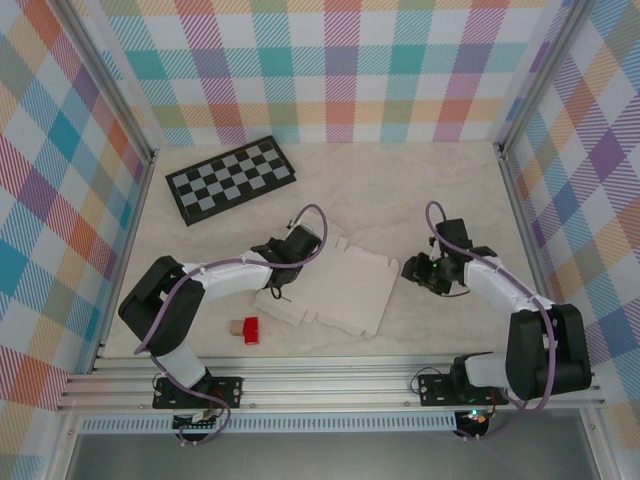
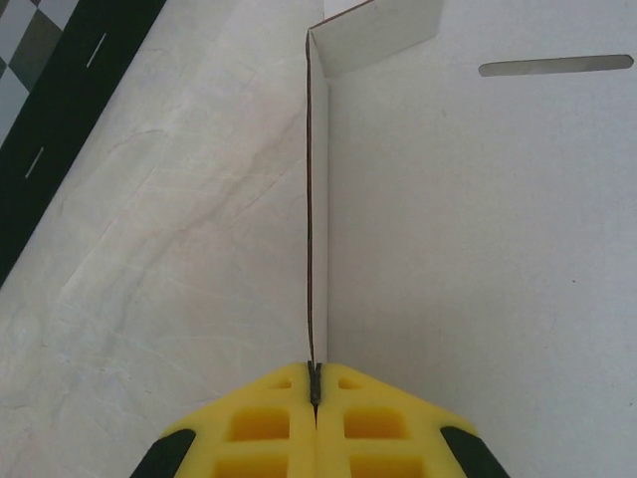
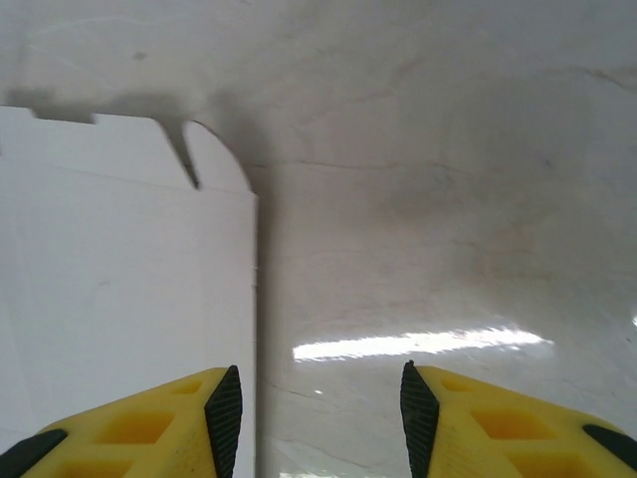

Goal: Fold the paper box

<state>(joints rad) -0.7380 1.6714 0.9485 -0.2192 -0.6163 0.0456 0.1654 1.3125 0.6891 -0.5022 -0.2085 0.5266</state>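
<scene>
Left end effector [image 2: 315,386] is clamped shut on one raised flap of the only paper box [image 1: 340,285]. Right end effector [image 3: 318,398] has its jaws apart over the box's opposite edge. One bench [image 1: 440,190] carries one checkerboard [image 1: 230,180] at far left, the box in the middle, and one red block [image 1: 251,330] near the front.

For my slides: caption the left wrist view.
Left gripper shut on an upright flap of the paper box, seen edge-on, table alongside.

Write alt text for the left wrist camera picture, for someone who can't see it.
The left gripper, shut, pinches an upright flap of the white paper box, seen edge-on as a thin line. The sheet lies flat at right on the marble table; a checkerboard sits top left.
</scene>
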